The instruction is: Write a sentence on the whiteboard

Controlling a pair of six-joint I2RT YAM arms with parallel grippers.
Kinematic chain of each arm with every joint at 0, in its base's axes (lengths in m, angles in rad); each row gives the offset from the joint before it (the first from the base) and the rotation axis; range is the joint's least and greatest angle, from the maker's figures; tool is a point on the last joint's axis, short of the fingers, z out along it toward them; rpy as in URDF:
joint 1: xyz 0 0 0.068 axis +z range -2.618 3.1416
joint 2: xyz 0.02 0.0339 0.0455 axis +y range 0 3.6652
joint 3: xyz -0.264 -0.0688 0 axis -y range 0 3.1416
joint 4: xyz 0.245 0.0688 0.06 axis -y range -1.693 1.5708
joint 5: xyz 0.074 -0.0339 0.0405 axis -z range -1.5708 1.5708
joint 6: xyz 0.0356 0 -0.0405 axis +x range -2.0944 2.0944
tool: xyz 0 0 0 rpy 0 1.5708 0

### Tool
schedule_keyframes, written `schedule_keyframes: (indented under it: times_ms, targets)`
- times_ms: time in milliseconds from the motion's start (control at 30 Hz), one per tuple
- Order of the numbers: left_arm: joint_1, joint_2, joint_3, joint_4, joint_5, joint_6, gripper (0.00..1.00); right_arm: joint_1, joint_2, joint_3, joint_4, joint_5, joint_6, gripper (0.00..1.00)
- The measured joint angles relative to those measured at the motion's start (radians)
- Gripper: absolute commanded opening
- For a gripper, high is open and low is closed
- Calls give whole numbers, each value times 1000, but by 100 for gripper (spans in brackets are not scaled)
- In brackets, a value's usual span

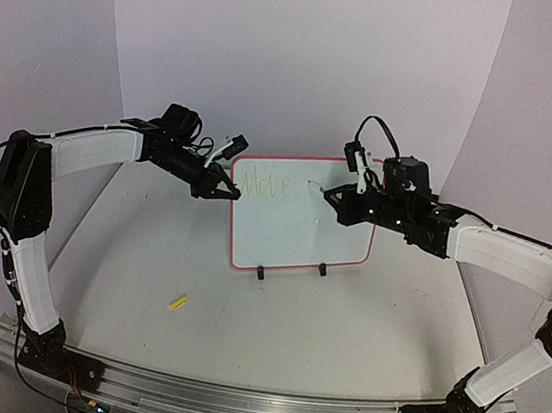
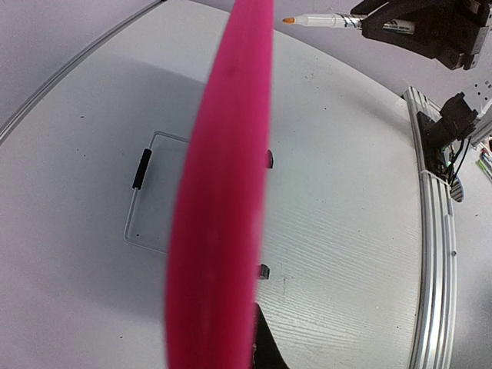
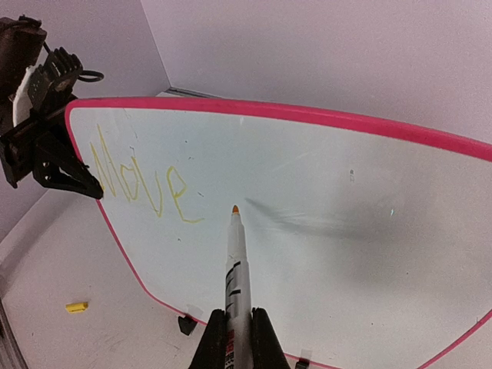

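The whiteboard (image 1: 298, 231), white with a pink-red frame, stands upright on two black feet at mid-table. The yellow word "Move" (image 3: 142, 181) is written at its upper left; it also shows faintly in the top view (image 1: 263, 182). My left gripper (image 1: 230, 190) is shut on the board's left frame edge, which fills the left wrist view as a blurred pink band (image 2: 219, 215). My right gripper (image 3: 235, 338) is shut on a silver marker (image 3: 237, 265). The marker's orange tip (image 3: 235, 208) is close to the board, just right of the "e". I cannot tell whether the tip touches.
A small yellow cap (image 1: 179, 302) lies on the table in front of the board to the left; it also shows in the right wrist view (image 3: 76, 307). White walls close the back and sides. A metal rail (image 1: 232, 398) runs along the near edge.
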Motion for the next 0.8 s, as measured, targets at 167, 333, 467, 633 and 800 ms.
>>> schedule_keyframes:
  times_ms: [167, 333, 467, 633, 800]
  targets:
    - [0, 0, 0, 0, 0, 0, 0, 0, 14, 20, 0, 6, -6, 0]
    - [0, 0, 0, 0, -1, 0, 0, 0, 30, 36, 1, 18, -9, 0]
    - [0, 0, 0, 0, -2, -1, 0, 0, 38, 36, 0, 22, -8, 0]
    - [0, 0, 0, 0, -2, -1, 0, 1, 38, 36, 0, 28, -4, 0]
    - [0, 0, 0, 0, -3, -2, 0, 1, 38, 11, 8, 41, 10, 0]
